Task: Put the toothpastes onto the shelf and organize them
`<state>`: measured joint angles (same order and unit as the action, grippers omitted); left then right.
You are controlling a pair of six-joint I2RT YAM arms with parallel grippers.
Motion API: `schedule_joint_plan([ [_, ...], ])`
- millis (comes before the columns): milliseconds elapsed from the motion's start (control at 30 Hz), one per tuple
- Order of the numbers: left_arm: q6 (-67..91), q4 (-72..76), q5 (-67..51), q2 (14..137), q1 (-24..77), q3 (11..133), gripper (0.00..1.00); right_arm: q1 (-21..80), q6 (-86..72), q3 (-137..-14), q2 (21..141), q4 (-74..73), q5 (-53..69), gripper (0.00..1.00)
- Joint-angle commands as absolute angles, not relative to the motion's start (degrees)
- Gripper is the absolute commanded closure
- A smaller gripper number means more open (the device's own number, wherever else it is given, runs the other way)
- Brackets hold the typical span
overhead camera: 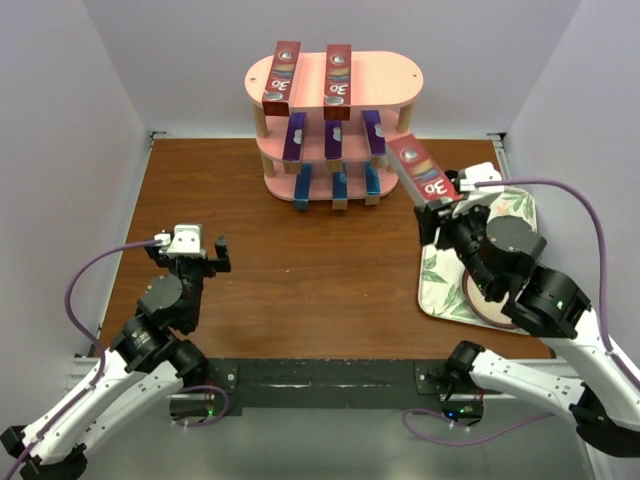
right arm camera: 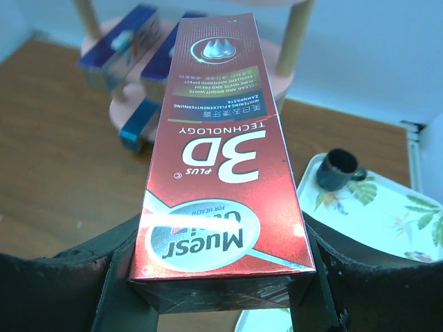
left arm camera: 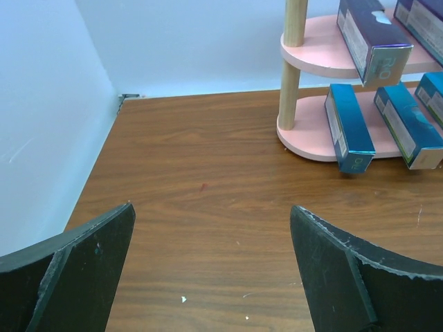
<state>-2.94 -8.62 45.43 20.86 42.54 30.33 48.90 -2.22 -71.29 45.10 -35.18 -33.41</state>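
Observation:
The pink three-tier shelf (overhead camera: 400,82) stands at the back of the table. Two red "3D" cartons (overhead camera: 282,73) lie on its top board, three purple cartons (overhead camera: 296,136) on the middle board, three blue cartons (overhead camera: 303,186) on the bottom board. My right gripper (overhead camera: 440,205) is shut on a third red "3D" carton (right arm camera: 216,149), held in the air right of the shelf, its far end pointing at the shelf. My left gripper (overhead camera: 203,251) is open and empty over the left of the table; blue cartons (left arm camera: 348,126) show in its view.
A floral tray (overhead camera: 522,215) lies on the right of the table under my right arm, with a small dark cup (right arm camera: 338,169) on it. White walls close the left, right and back sides.

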Motion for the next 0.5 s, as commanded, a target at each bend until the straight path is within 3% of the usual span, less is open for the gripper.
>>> schedule_joint_plan([
  [0, -1.67, -7.12, 47.03, 20.74, 42.71, 29.18, 0.00, 49.13, 2.08, -74.97, 48.86, -21.37, -42.88, 0.90],
  [267, -2.11, -7.56, 45.36, 20.30, 42.63, 28.74, 0.00, 48.26, 10.98, -86.73, 66.41, -9.32, -48.07, 0.92],
  [467, -2.37, -7.12, 43.95, 20.04, 42.63, 28.65, 0.00, 41.67, 8.09, -99.57, 78.46, -10.72, -41.67, 0.91],
])
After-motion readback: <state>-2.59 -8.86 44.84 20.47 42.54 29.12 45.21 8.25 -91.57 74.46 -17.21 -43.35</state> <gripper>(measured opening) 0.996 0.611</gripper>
